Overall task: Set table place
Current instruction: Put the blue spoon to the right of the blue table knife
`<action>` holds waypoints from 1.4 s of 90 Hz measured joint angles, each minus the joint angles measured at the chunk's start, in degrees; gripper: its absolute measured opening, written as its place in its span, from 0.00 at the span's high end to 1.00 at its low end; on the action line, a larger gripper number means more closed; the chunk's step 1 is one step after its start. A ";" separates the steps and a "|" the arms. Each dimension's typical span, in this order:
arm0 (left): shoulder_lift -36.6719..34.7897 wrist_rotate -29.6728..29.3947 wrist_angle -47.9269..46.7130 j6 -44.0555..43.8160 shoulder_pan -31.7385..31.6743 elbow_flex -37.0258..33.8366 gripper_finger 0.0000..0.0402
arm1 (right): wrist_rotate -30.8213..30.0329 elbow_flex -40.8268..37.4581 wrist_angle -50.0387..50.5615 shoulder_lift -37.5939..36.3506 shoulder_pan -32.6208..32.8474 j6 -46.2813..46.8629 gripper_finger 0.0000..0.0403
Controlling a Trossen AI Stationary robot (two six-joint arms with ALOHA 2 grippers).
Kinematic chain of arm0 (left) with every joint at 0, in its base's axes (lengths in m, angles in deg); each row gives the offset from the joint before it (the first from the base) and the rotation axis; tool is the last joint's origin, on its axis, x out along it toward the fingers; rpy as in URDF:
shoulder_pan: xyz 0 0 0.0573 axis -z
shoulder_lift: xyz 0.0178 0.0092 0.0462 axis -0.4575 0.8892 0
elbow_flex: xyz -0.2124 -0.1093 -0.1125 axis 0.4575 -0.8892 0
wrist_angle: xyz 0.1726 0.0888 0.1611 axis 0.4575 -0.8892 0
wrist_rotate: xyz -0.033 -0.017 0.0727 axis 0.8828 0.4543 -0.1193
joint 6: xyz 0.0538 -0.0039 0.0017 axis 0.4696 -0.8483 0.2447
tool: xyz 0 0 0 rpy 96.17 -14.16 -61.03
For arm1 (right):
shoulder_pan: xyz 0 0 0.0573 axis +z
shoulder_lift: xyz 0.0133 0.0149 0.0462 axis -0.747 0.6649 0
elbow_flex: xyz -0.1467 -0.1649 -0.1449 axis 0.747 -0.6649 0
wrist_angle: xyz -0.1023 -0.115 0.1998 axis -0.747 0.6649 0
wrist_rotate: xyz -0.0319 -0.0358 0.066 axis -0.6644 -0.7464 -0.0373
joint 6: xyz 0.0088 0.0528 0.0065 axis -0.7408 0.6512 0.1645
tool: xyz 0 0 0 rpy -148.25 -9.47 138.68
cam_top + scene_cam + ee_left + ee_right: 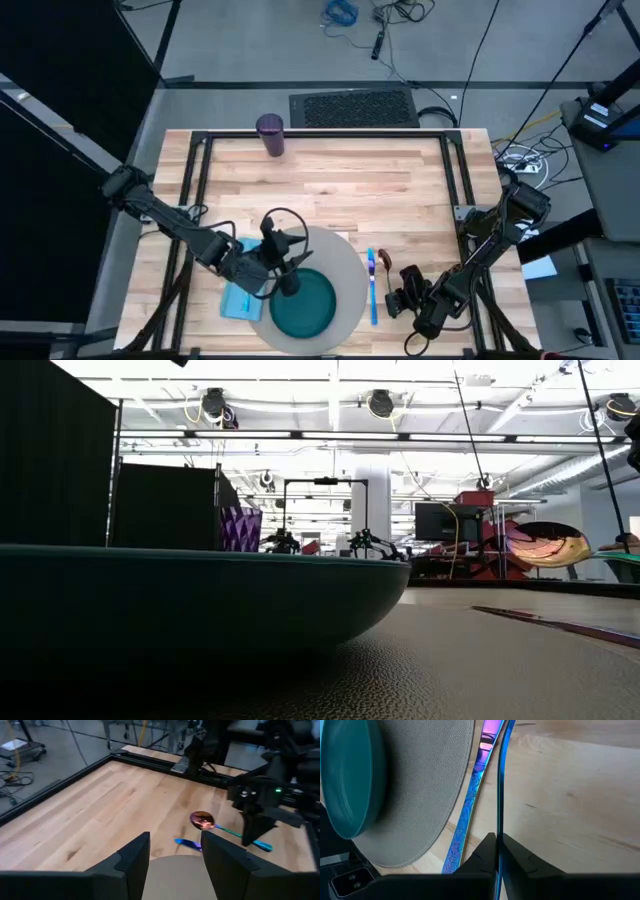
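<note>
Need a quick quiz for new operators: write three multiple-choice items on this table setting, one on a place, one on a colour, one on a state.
1. Where does the purple cup stand?
A) on the plate
B) at the far edge of the table, away from the mat
C) in the right hand

2. What colour is the plate?
A) teal
B) red
C) white

3. How is the right hand?
A) open and empty
B) open around the cup
C) shut on a thin blue utensil

Answers: B, as the high view shows the cup alone by the far edge. A, as the plate on the grey mat is teal. C, as the right wrist view shows the fingers closed on the utensil's edge.
</note>
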 joint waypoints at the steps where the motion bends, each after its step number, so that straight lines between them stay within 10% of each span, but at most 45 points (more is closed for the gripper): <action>1: -0.09 0.00 0.00 0.05 0.06 0.00 0.60 | 0.00 0.00 0.00 0.00 0.00 0.00 1.00; 126: -0.41 0.02 0.46 1.00 0.49 0.00 0.60 | 0.04 -0.01 -0.57 -0.02 0.00 -0.09 1.00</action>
